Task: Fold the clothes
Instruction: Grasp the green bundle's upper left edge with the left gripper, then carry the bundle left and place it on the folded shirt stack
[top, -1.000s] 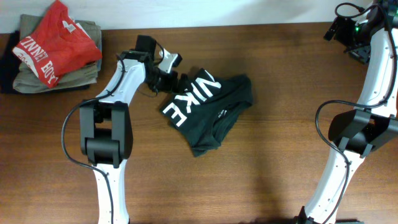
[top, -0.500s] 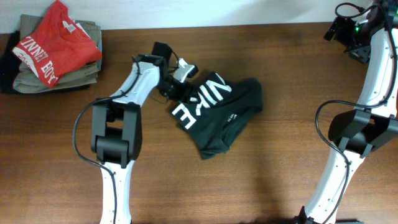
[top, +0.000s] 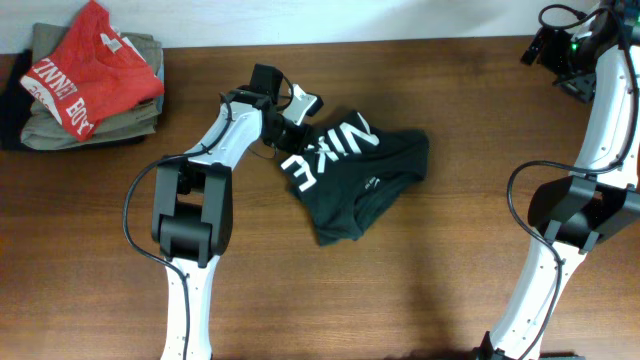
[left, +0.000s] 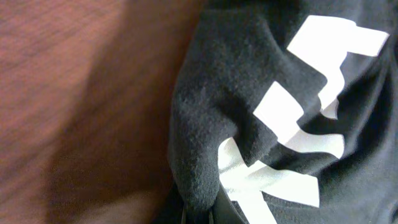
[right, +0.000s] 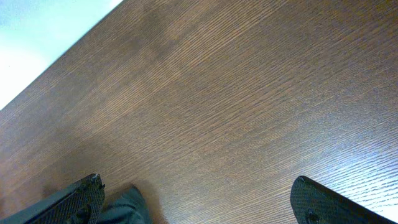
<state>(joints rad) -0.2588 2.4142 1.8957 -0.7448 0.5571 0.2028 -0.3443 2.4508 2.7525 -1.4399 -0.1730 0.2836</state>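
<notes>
Near edge: bases of left arm (top: 185, 215) and right arm (top: 575, 215), with bare brown wood table (top: 440, 290) between them.

Mid-table: black T-shirt (top: 365, 185), crumpled into a rough lump and not yet folded. One lobe trails toward the near side and another sticks out to the right. White NIKE lettering (top: 328, 150) faces up on the far-left part, creased and running diagonally.

Left gripper (top: 288, 128) is at the shirt's far-left edge, right by the lettering. In the left wrist view the fabric bunches into a tight fold that runs down into the gripper at the bottom of frame. The jaws are pinched on that fold, so it's clamped on the T-shirt. The fingers are mostly cut off by the frame edge. The wood to the left of the cloth is blurred.

Far-left corner: stack of khaki-olive garments (top: 60, 125) with a red T-shirt (top: 90, 65), white lettering, on top. It's well apart from the black shirt.

Far-right corner: right gripper (right: 196, 202) faces bare wood. Its fingertips are spread wide with table and a bit of the black shirt showing between them, and it's well apart from the shirt.
</notes>
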